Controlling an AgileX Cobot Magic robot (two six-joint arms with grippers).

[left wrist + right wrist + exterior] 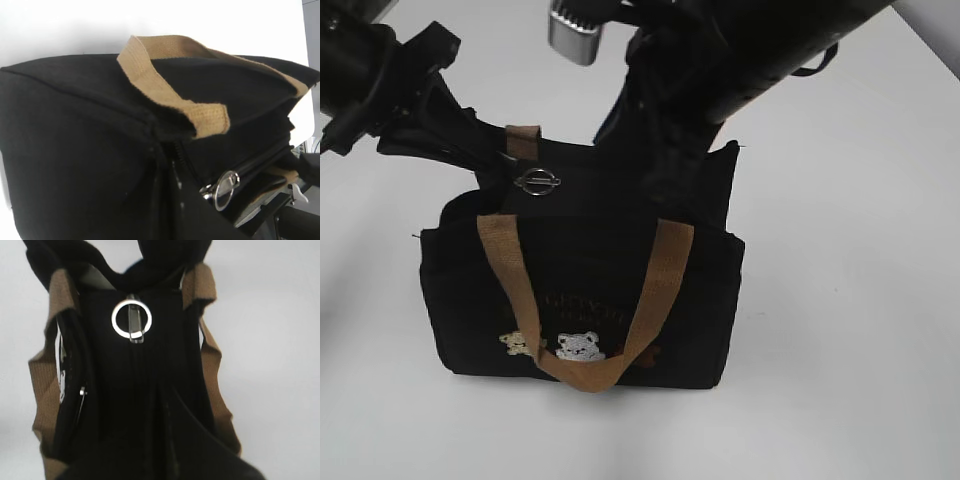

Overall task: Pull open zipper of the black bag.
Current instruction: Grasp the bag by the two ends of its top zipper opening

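Observation:
The black bag [590, 290] stands upright on the white table, its tan handle looping over the front. Its zipper [250, 167] runs along the top, and the pull's silver key ring [538, 182] lies near the bag's left end. My left gripper [495, 165] is shut on the fabric at that left end, just beside the ring [226, 189]. My right gripper [685, 170] is shut on the top fabric near the middle. In the right wrist view the key ring [131, 320] lies far ahead of the dark fingers [165, 440], untouched.
The white table [860, 300] stretches around the bag on all sides. Tan handles [210, 370] hang down both long sides. Both dark arms cross above the bag's back half, and a silver part [575, 35] of one arm hangs at the top.

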